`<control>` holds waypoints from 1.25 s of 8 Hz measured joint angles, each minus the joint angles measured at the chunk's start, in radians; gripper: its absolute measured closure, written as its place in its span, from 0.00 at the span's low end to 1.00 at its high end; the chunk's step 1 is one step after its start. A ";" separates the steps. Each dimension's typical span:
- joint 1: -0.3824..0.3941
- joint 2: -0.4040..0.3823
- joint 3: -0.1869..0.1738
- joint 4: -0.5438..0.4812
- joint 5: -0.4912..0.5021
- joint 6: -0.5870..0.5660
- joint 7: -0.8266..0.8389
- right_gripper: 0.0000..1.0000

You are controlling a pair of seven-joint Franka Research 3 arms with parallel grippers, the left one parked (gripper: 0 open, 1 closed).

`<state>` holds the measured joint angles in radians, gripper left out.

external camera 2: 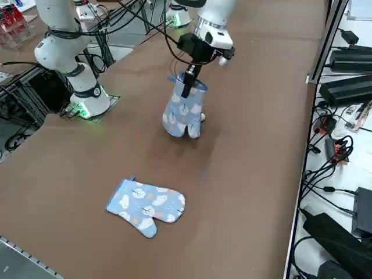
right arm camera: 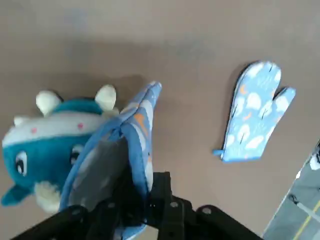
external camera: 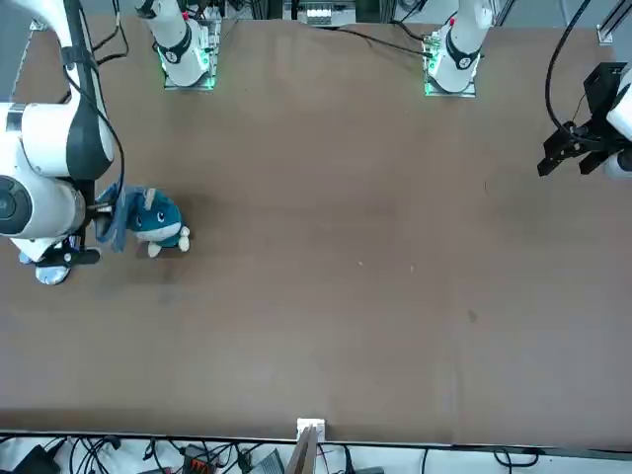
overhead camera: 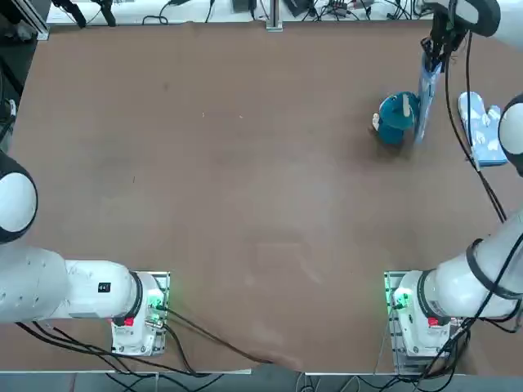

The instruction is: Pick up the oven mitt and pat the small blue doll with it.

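We had the mitt [external camera 2: 182, 113] hanging limp from our right claw [external camera 2: 187, 87], which was clamped on its cuff, fingertips down beside the doll [overhead camera: 397, 117] near the table's [overhead camera: 245, 188] far right edge. It looked light, soft and floppy, so the cuff hem seemed the surest hold. A second mitt [external camera 2: 145, 204] lay flat nearby. We could read no labels or writing.
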<state>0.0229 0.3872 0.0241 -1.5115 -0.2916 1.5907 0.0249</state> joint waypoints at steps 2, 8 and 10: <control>-0.015 0.029 -0.013 0.082 0.000 0.044 0.034 0.96; -0.052 0.037 -0.008 0.159 -0.015 -0.176 0.050 0.96; -0.008 0.050 0.001 0.158 -0.012 -0.188 0.058 0.96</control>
<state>0.0153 0.4376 0.0251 -1.3536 -0.3037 1.4028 0.0825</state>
